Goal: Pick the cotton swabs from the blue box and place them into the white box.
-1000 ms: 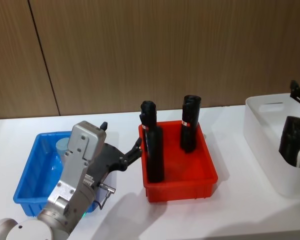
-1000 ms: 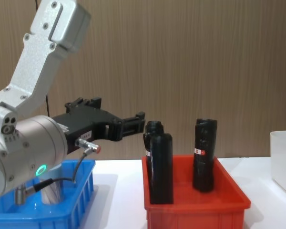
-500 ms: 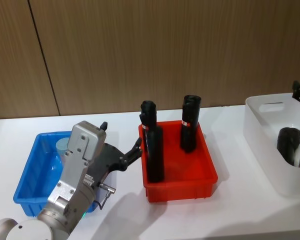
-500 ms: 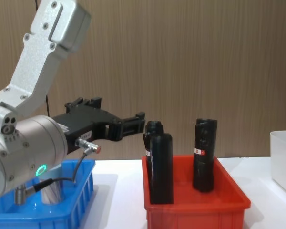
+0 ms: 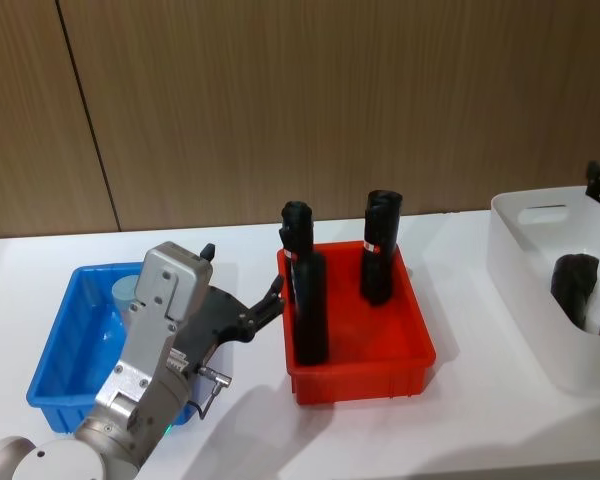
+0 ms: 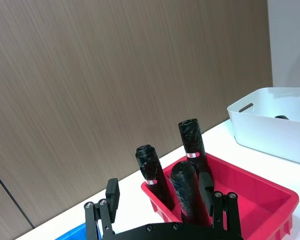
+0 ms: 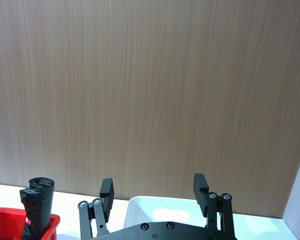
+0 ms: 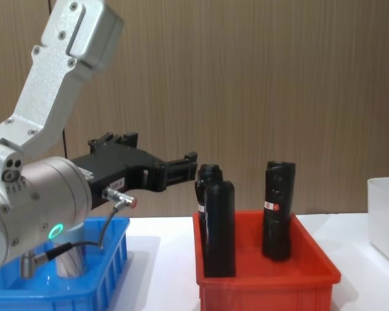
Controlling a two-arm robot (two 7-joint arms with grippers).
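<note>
left arm poised over the blue bin, jar not yet taken

one clear jar of cotton swabs with pale blue lid [image 5: 128,291] stands at the far end of the shallow blue plastic box [image 5: 52,360], far left. left gripper [image 5: 272,297] hangs above the bin's right rim, fingers apart and empty, aimed at the red bin [image 5: 412,362] of black bottles [image 5: 307,300]. best bet: swing left, drop straight over the lid, clear of the rim. right gripper [image 7: 152,192] hovers spread over the translucent white box [image 5: 525,270], far right.
</note>
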